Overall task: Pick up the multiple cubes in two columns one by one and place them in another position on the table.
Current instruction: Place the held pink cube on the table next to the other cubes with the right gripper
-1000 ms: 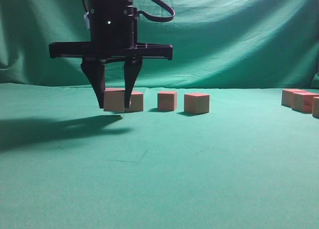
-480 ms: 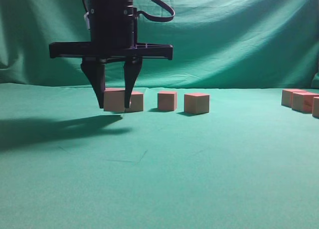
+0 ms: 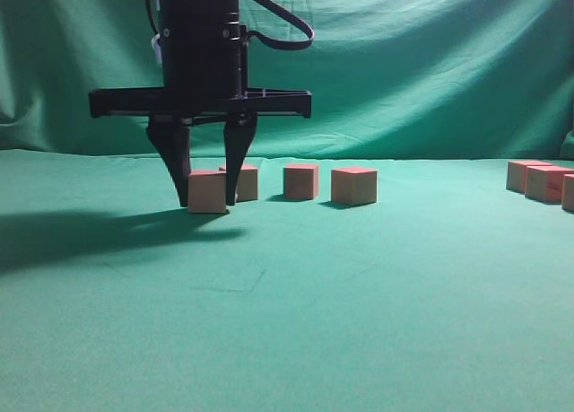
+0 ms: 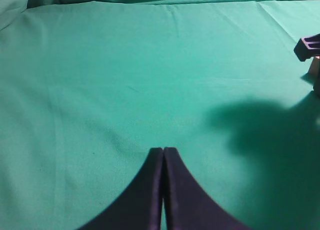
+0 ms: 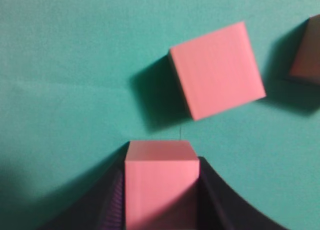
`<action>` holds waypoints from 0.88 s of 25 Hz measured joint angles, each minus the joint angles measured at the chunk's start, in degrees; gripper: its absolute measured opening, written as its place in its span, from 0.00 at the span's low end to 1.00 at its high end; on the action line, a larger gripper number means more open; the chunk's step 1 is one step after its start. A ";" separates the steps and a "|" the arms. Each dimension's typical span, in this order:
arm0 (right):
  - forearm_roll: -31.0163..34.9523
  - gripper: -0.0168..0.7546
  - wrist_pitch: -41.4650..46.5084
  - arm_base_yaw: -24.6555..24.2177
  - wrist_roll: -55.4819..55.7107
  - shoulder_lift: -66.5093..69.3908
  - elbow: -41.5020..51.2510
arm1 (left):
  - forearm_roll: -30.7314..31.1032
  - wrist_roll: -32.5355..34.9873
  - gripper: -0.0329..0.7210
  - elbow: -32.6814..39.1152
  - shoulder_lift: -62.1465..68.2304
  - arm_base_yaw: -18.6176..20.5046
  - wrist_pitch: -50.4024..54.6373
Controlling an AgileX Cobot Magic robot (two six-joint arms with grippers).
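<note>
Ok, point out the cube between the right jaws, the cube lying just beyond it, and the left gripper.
Held cube [image 5: 161, 182], right wrist view: pink top face.
Cube beyond it [image 5: 217, 69], right wrist view: centre of its top face.
Left gripper [image 4: 163, 151], left wrist view: where the closed tips meet.

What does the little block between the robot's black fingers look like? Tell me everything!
The held cube is small and sharp-edged, with a reddish-pink top and tan, wood-like sides. It sits upright and level, squeezed between the two black fingers of the right gripper, one on each side. Its bottom is right at the green table; whether it touches the cloth cannot be told. Another cube stands just behind it, apart.
</note>
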 joint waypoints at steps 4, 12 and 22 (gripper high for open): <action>0.00 0.36 0.09 0.00 0.00 0.00 0.00 | 0.00 0.00 0.04 0.00 0.00 0.00 0.00; 0.00 0.36 -0.97 0.00 0.00 0.00 0.00 | 0.00 0.00 0.04 0.00 0.00 0.00 0.00; 0.00 0.36 -1.48 0.00 0.00 0.00 0.00 | 0.00 0.00 0.04 0.00 0.00 0.00 0.00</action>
